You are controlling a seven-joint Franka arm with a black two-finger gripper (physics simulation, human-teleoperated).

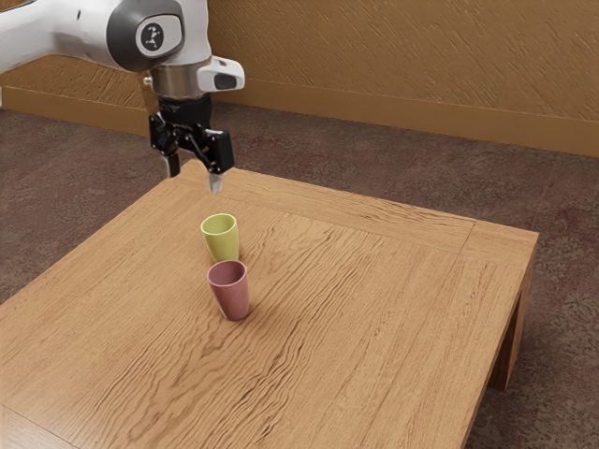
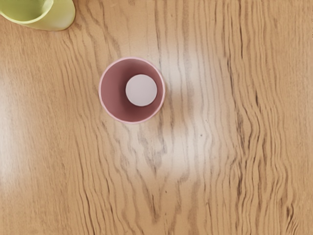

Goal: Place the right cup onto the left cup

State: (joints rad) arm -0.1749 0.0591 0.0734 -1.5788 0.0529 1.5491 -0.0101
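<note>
My gripper (image 1: 195, 176) hangs open above the table, pointing down, with its two fingertips apart and nothing between them. Two cups stand upright on the wood below the hand: a yellow-green cup (image 1: 223, 240) and a pink cup (image 1: 231, 293), close together in the exterior view. From the wrist camera, the pink cup (image 2: 113, 90) is seen almost straight down into its mouth, with a pale round bottom inside. The green cup (image 2: 57, 15) is partly cut off at a corner of the wrist view, separated from the pink one by a gap.
The wooden table (image 1: 374, 309) has its far edge and a corner toward the exterior view's right. Dark carpet (image 1: 412, 161) surrounds it, and a brown wall (image 1: 402, 56) stands behind.
</note>
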